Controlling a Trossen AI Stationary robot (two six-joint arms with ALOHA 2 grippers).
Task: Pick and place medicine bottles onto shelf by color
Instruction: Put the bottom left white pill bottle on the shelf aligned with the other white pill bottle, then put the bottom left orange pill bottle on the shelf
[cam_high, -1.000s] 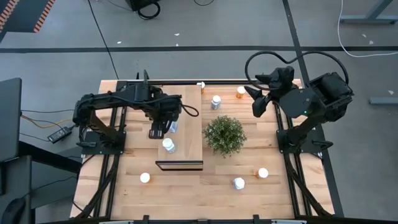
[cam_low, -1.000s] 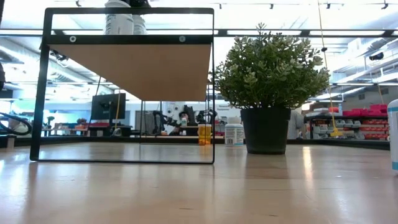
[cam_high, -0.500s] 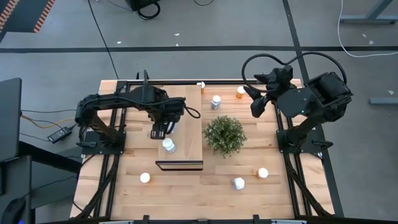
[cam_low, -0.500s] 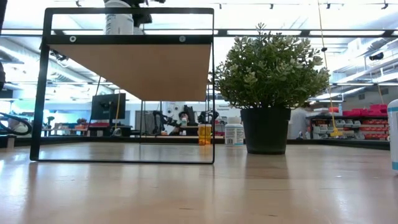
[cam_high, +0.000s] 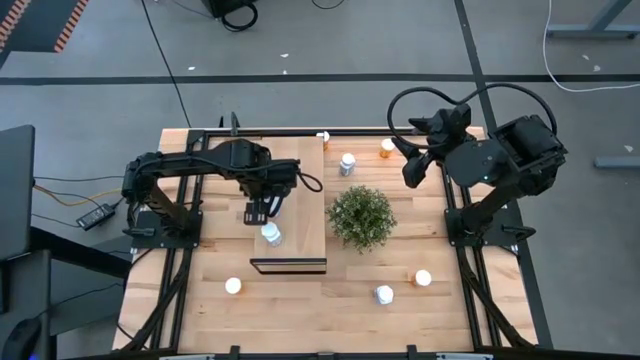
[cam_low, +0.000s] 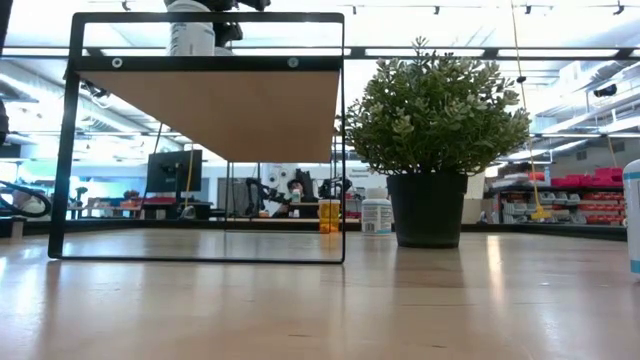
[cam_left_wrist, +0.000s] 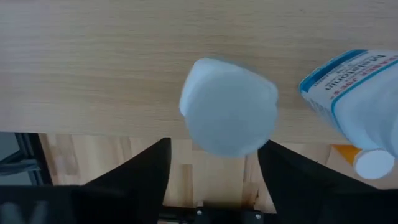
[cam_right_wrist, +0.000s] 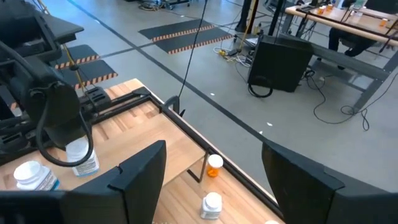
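On the near part of the counter (cam_high: 190, 300) three loose medicine bottles stand upright: an orange bottle (cam_high: 233, 286) toward the left, a white bottle (cam_high: 384, 295) and a second orange bottle (cam_high: 423, 278) toward the right, all well apart from both arms; next back, the shelf (cam_high: 305, 225) runs front to rear left of centre, and on its top stands a placed white bottle (cam_high: 271, 234), long axis vertical, cap up; the left gripper (cam_high: 262, 208) hangs just behind that bottle, over the shelf, and its wrist view shows the fingers (cam_left_wrist: 134, 177) spread apart and holding nothing, the bottle's cap sitting between them; a further labelled white bottle (cam_left_wrist: 360, 99) lies at that picture's edge, only partly in frame, so its stance is hard to judge; beside the shelf is the plant (cam_high: 361, 217); behind it a rear white bottle (cam_high: 347, 164) and a rear orange bottle (cam_high: 387, 148) stand near the far rim; the right gripper (cam_high: 412, 165) hovers beside those two, fingers apart and empty, and is clearly the nearer arm for either; my guess is that its next reach goes down and forward to one of them; from the low view the shelf top is in sight, with most of the bottle's body; eight bottles cannot all be counted here.
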